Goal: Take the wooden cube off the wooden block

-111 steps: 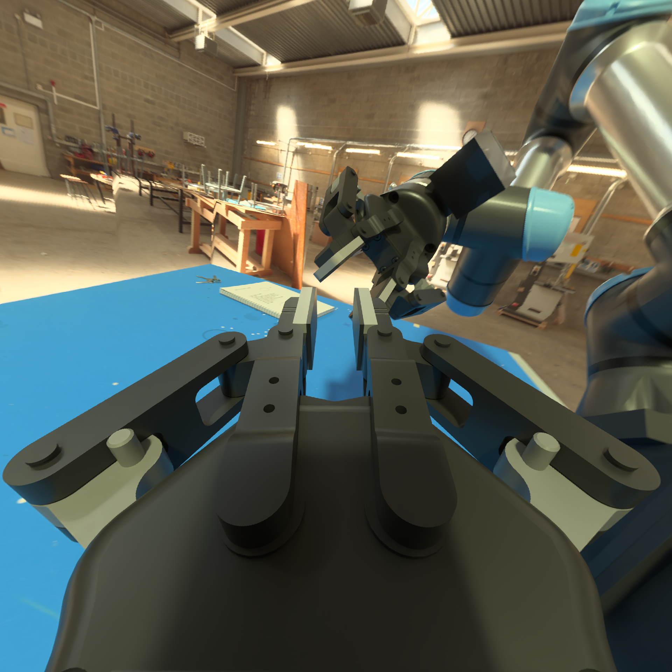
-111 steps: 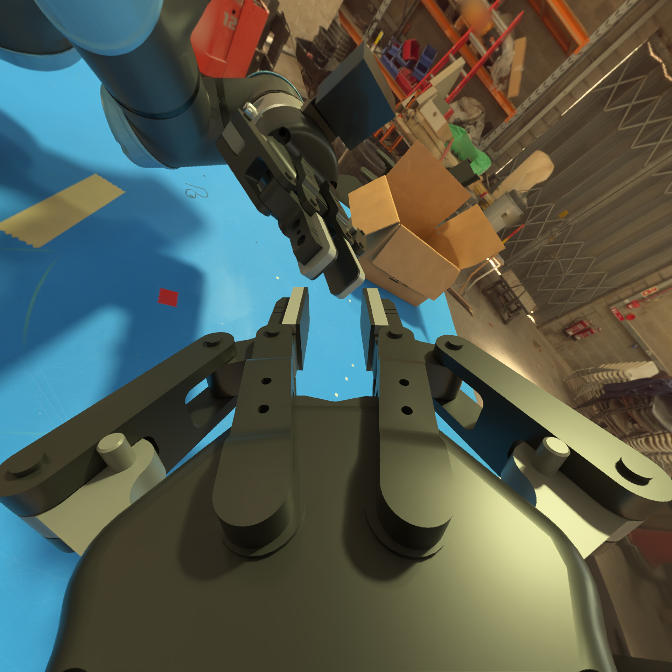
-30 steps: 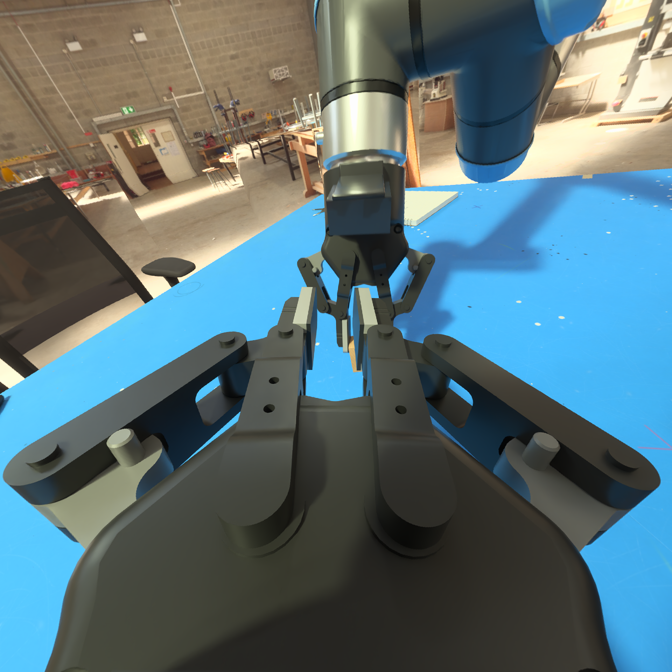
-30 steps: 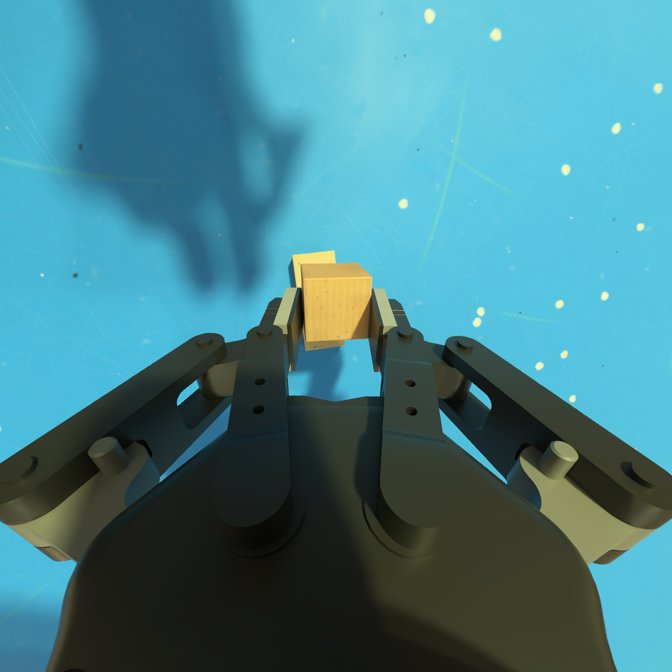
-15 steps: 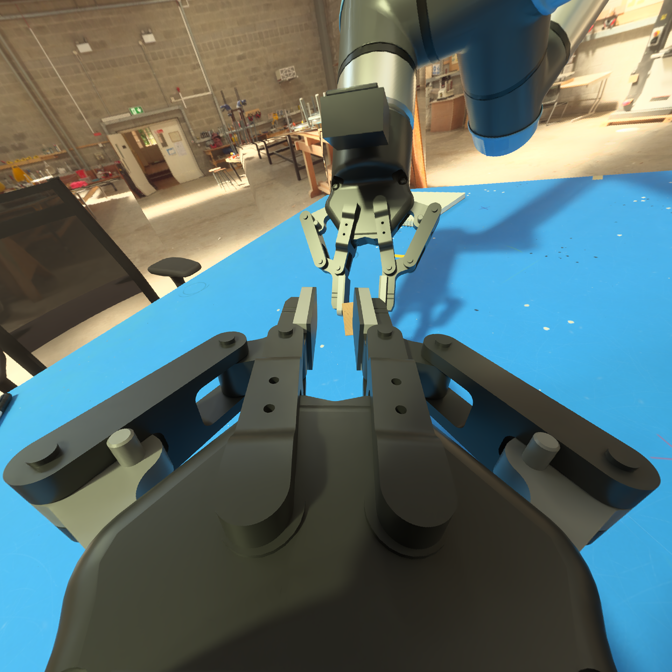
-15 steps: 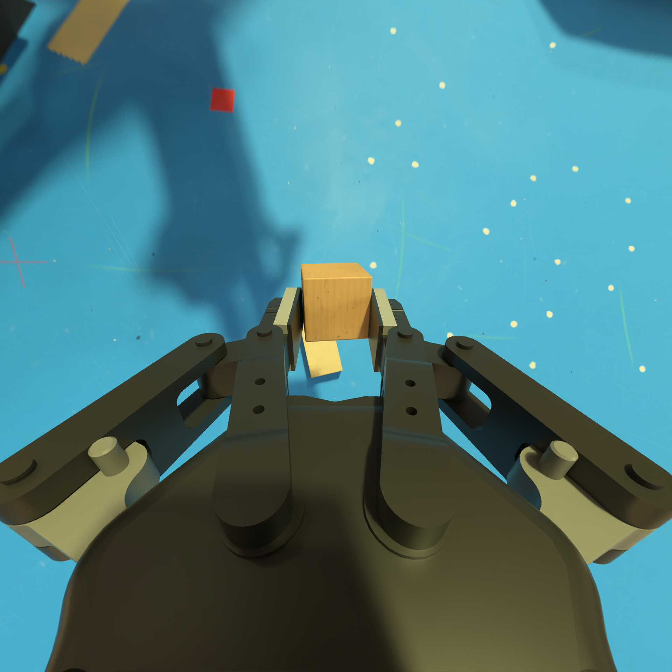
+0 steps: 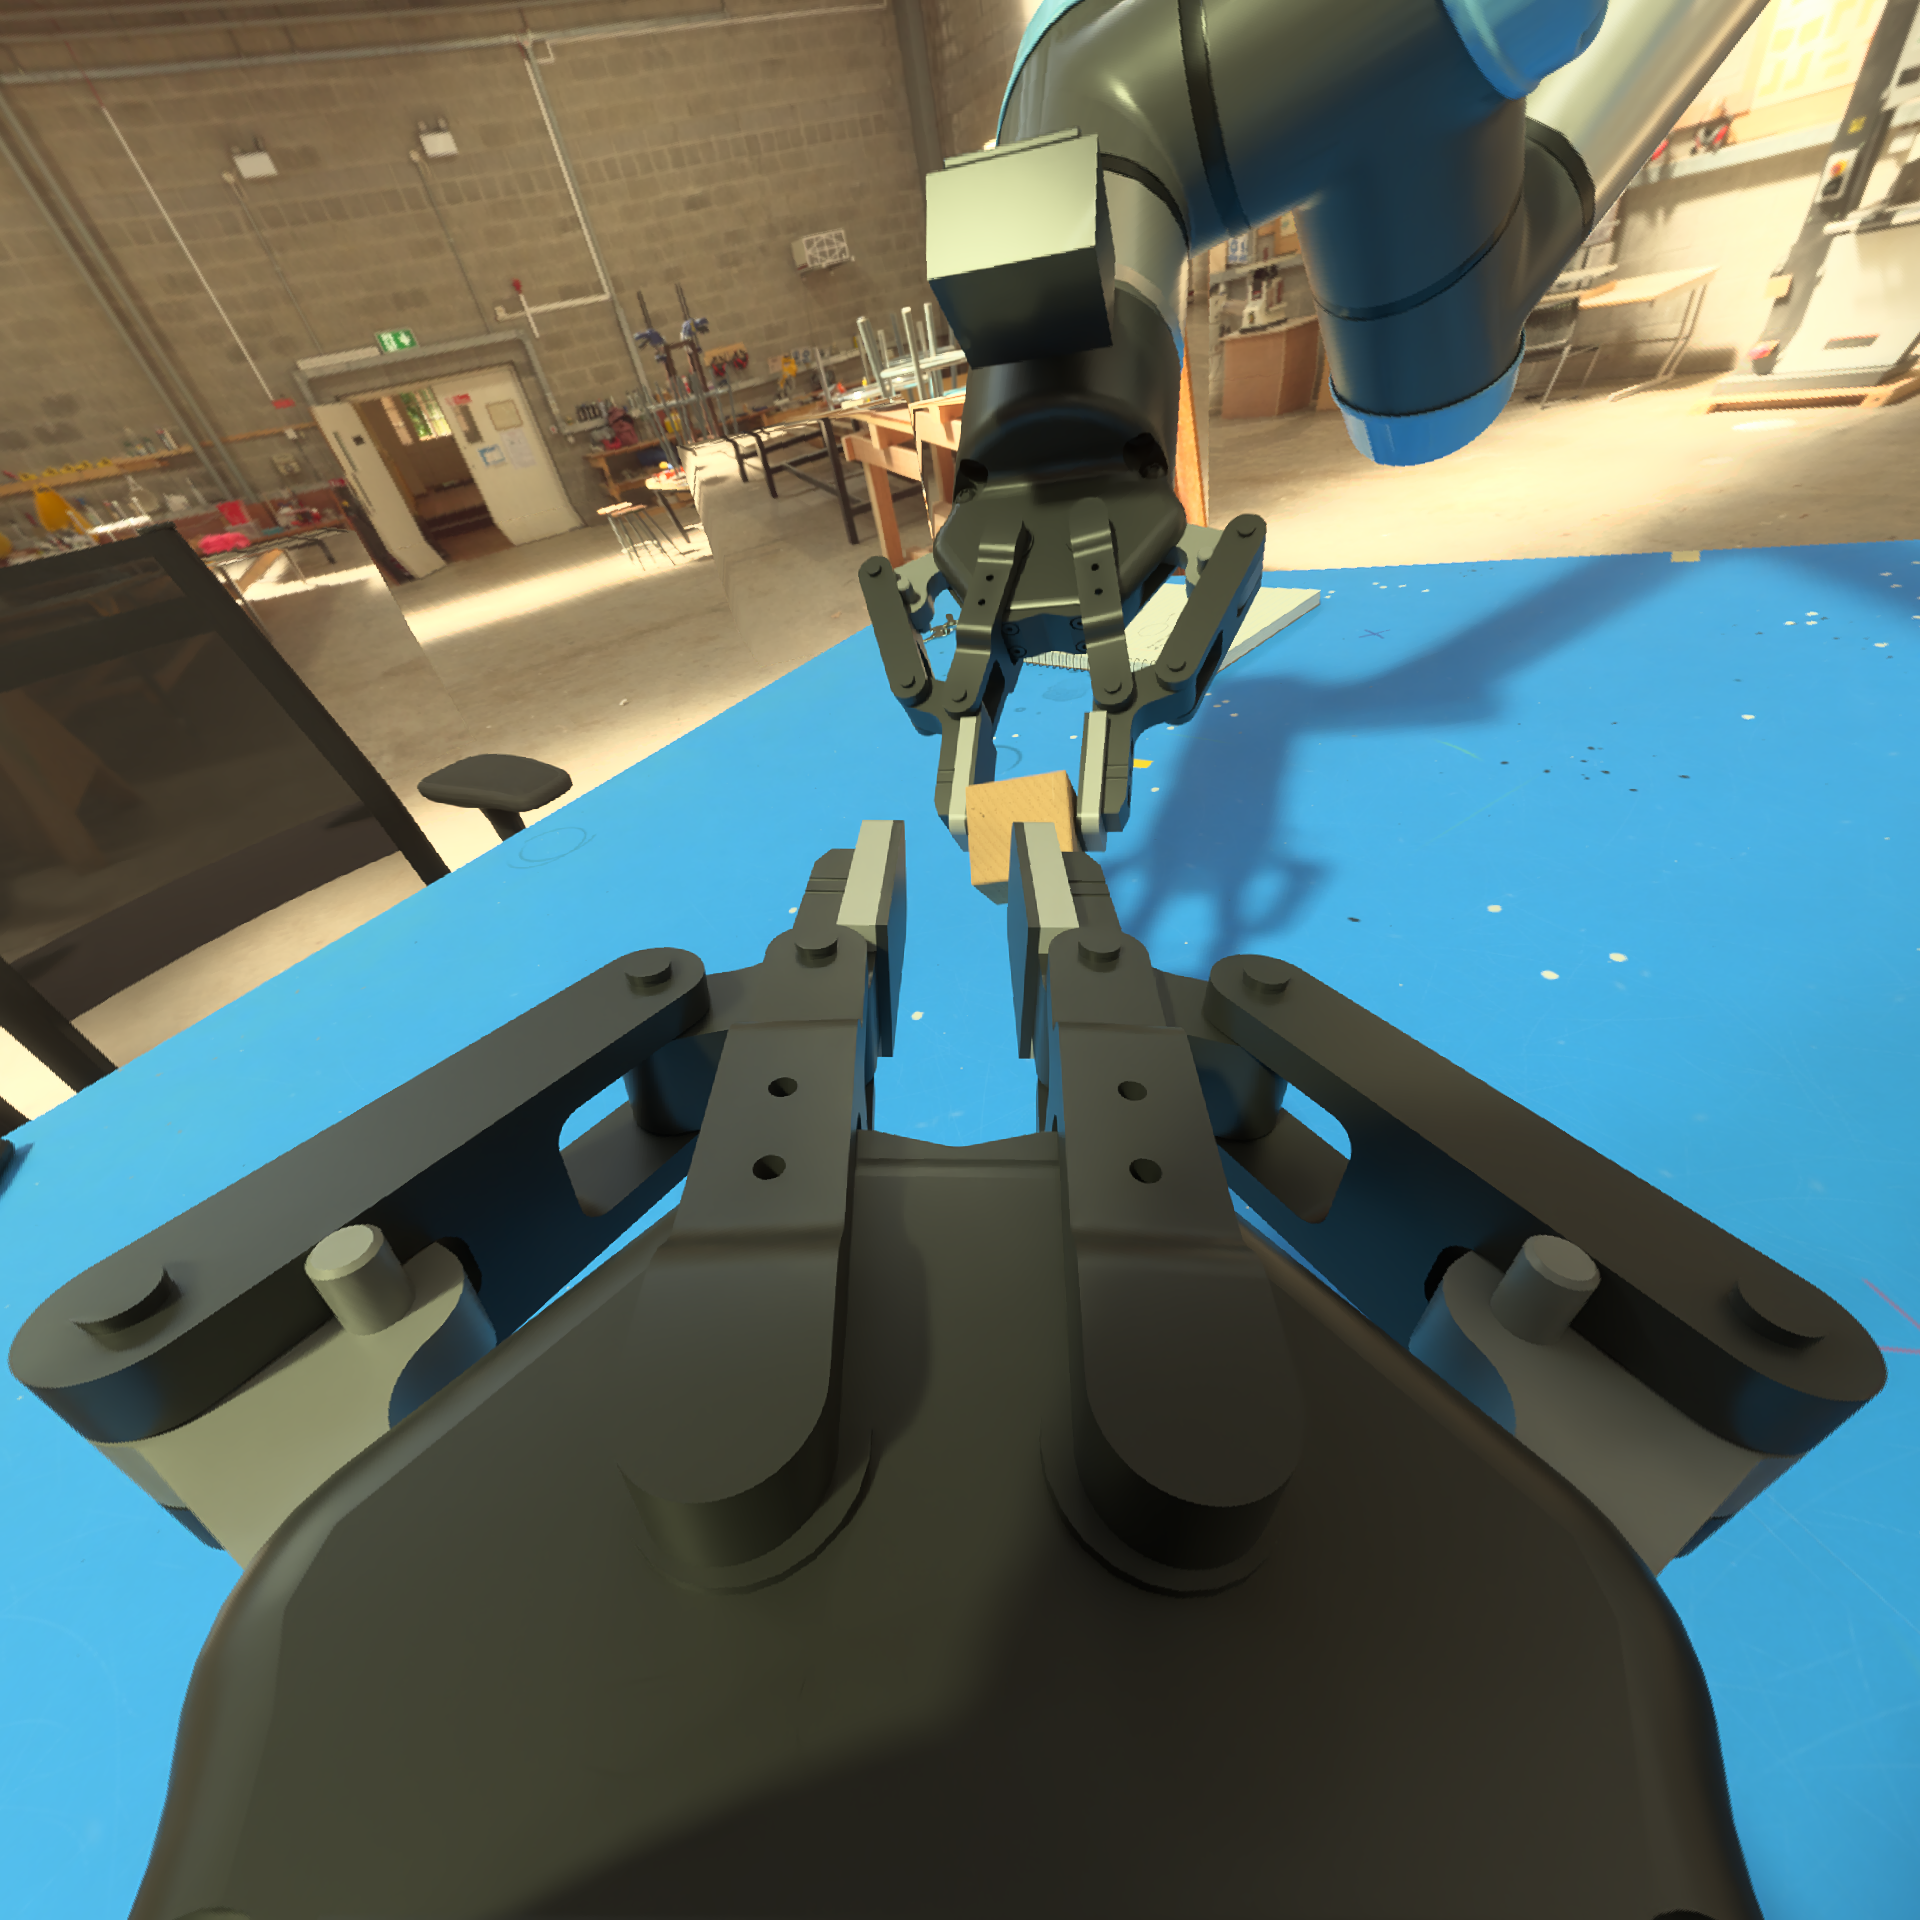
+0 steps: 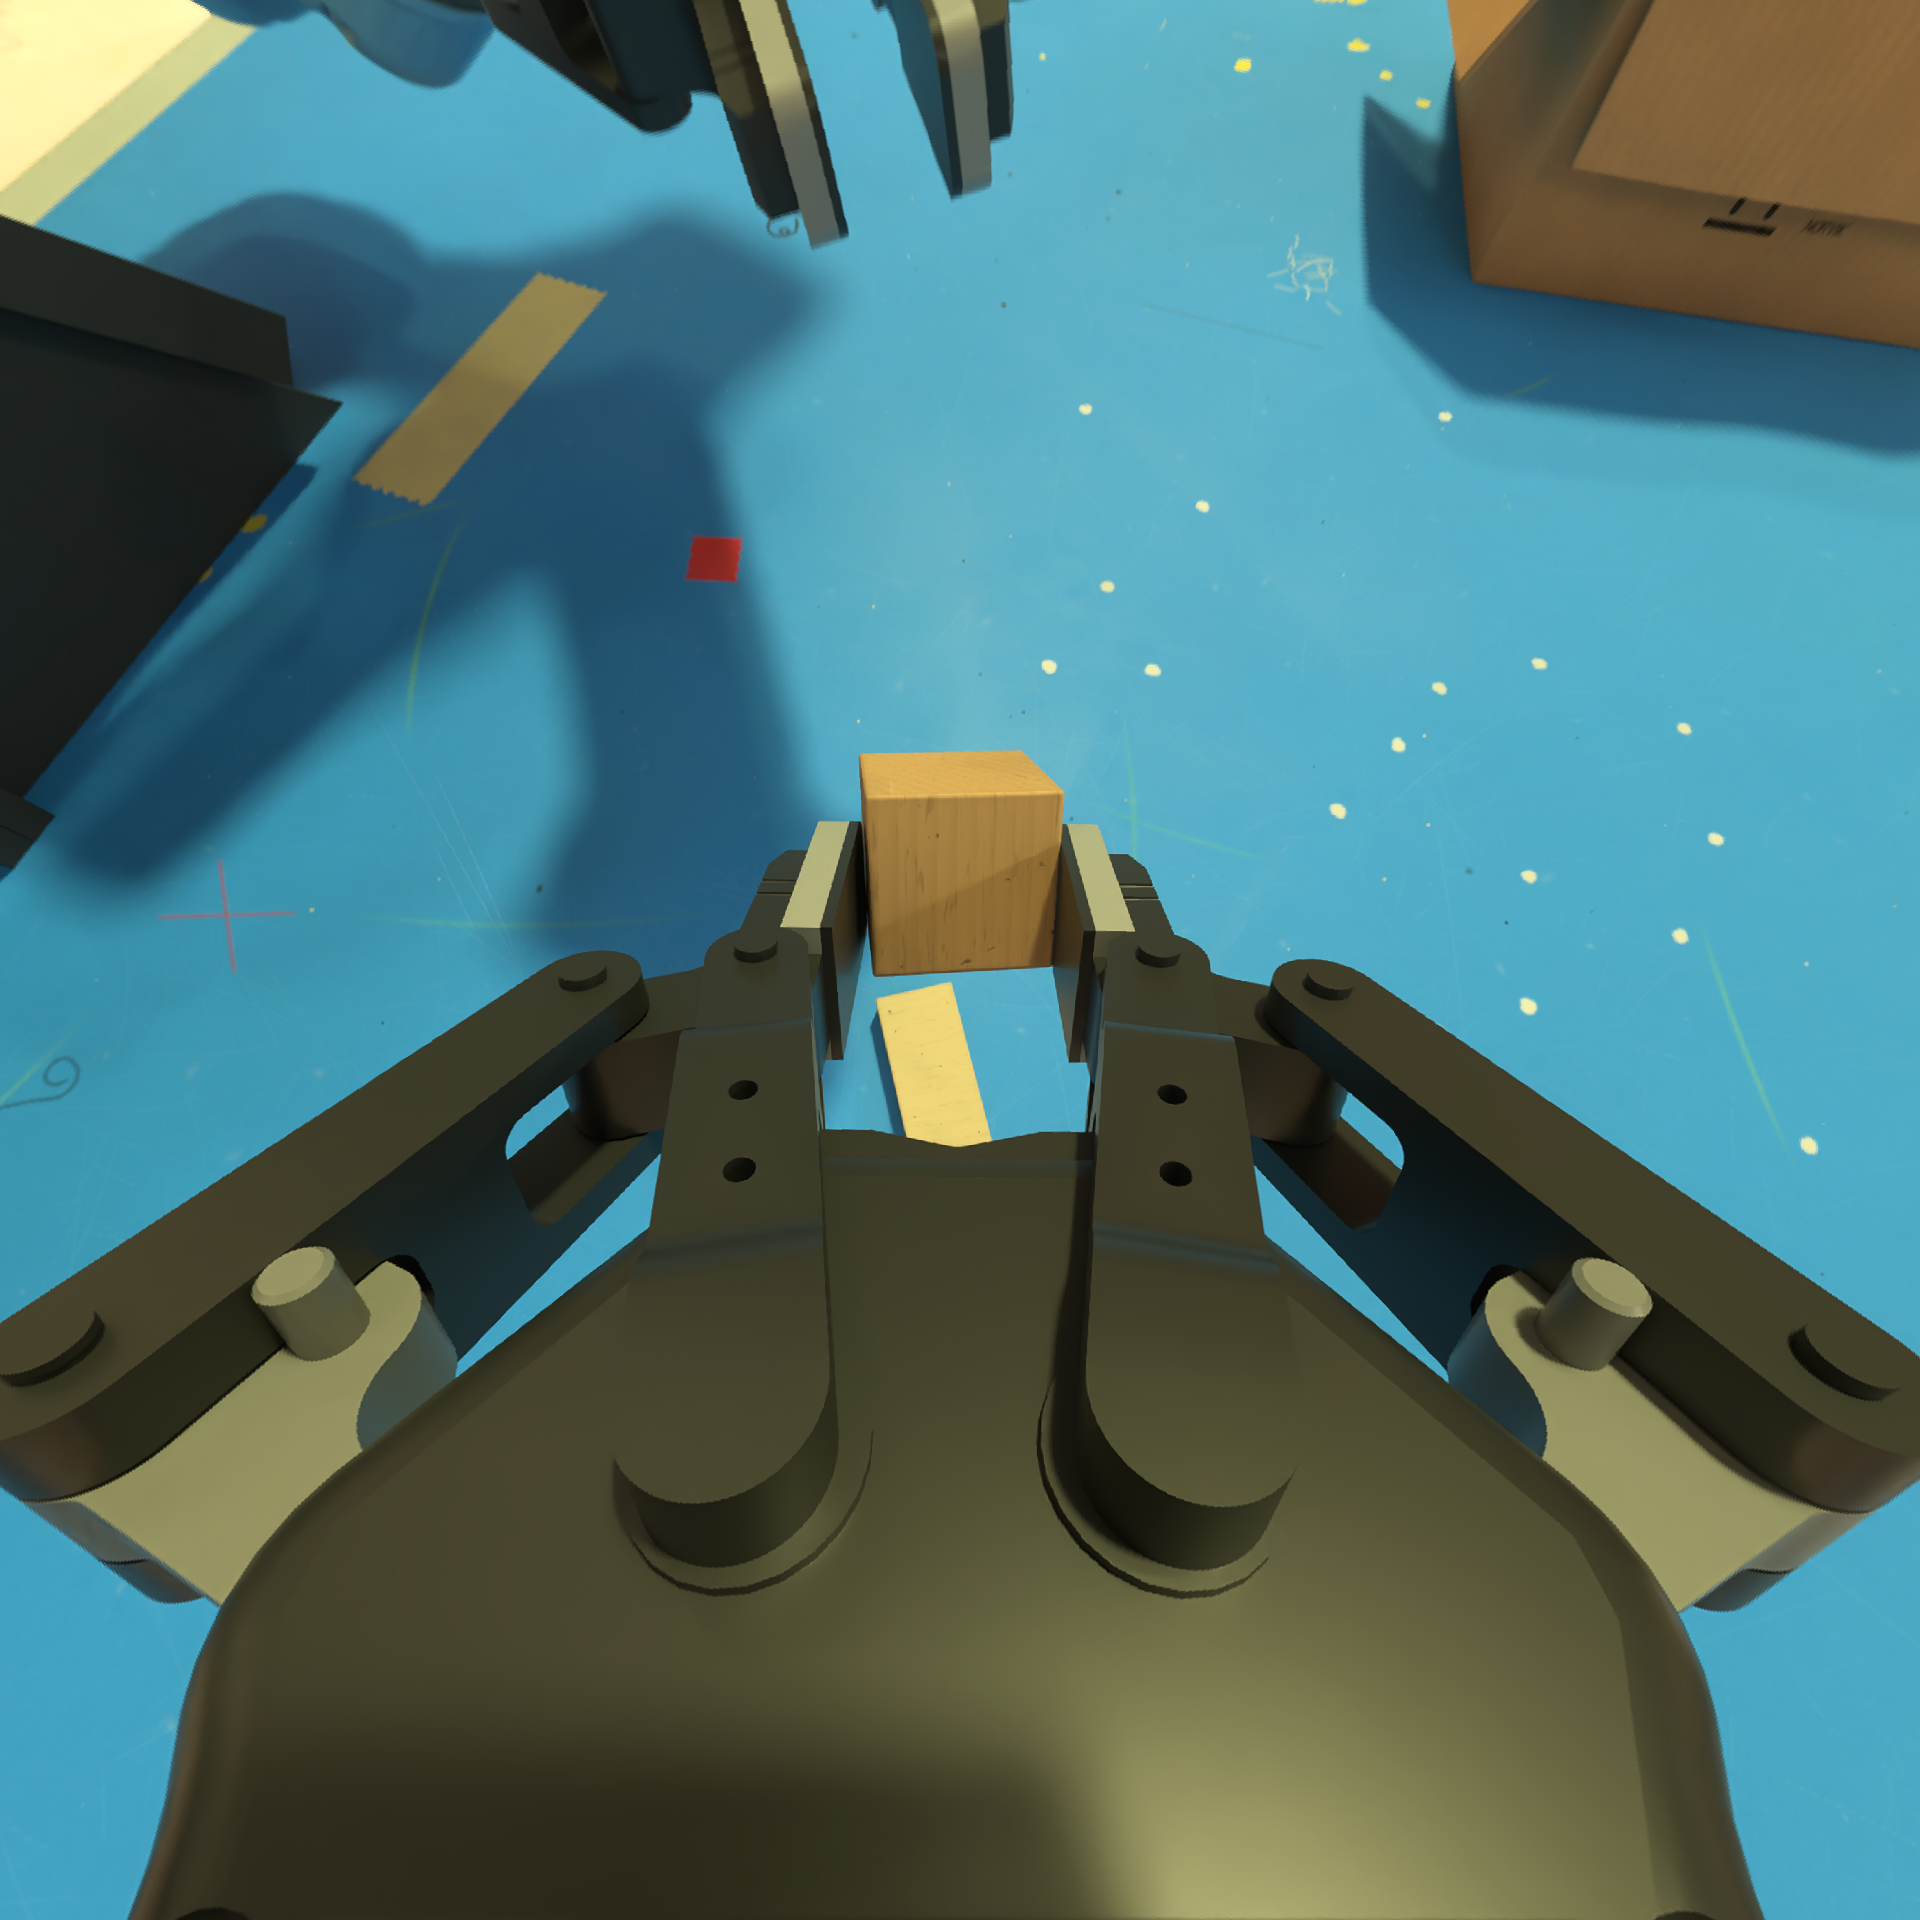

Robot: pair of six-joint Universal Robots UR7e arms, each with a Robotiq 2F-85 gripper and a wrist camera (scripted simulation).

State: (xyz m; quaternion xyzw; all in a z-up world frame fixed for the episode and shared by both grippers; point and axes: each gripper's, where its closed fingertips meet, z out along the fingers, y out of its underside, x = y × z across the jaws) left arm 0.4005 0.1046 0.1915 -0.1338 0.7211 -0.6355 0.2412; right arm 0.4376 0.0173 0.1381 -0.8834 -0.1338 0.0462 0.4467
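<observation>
My right gripper (image 8: 961, 883) is shut on the wooden cube (image 8: 961, 862) and holds it above the blue table (image 8: 1351, 582). The pale wooden block (image 8: 930, 1065) lies flat on the table below the cube, apart from it, and shows between my fingers. In the left wrist view the right gripper (image 7: 1023, 805) hangs ahead with the cube (image 7: 1013, 821) between its pads. The block is hidden in that view. My left gripper (image 7: 961, 894) is open and empty, low over the table, pointing at the cube. Its fingers also show at the top of the right wrist view (image 8: 894, 203).
A cardboard box (image 8: 1714, 156) stands at the far right. A black slab (image 8: 125, 468) lies at the left, with a tan tape strip (image 8: 478, 390) and a red square (image 8: 714, 558) beside it. A white notepad (image 7: 1262, 618) lies behind the right gripper.
My right gripper closed on the cube, lifted it off the block and carried it higher above the table. The block stays on the table. The left gripper stays open.
</observation>
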